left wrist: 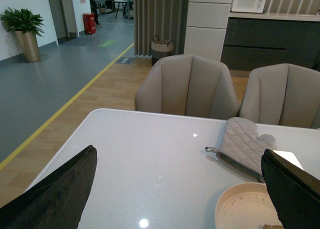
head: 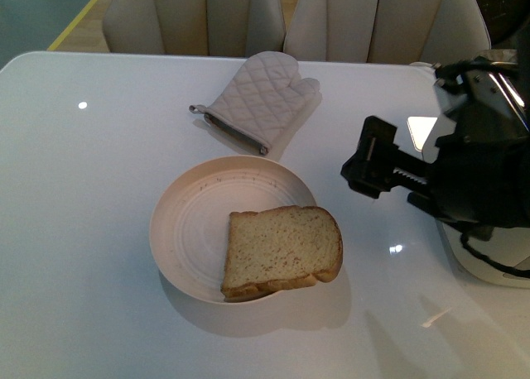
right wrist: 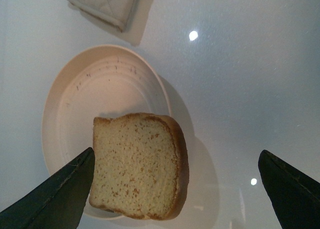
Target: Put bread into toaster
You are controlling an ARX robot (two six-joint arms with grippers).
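The bread (head: 281,251) is one light-brown slice with a darker crust. It lies flat on the near right part of a pale round plate (head: 178,205) and overhangs the rim. It also shows in the right wrist view (right wrist: 137,164). My right gripper (head: 364,160) is open and empty, hovering right of the plate; in its wrist view (right wrist: 175,194) the bread lies between the fingers, close to one finger (right wrist: 55,194). The silver toaster (head: 497,267) stands at the right edge, mostly hidden behind my right arm. My left gripper (left wrist: 175,199) is open and empty above the table, out of the front view.
A quilted grey oven mitt (head: 261,98) lies behind the plate, also in the left wrist view (left wrist: 242,144). Two beige chairs (head: 199,15) stand at the table's far edge. The plate's rim shows in the left wrist view (left wrist: 240,209).
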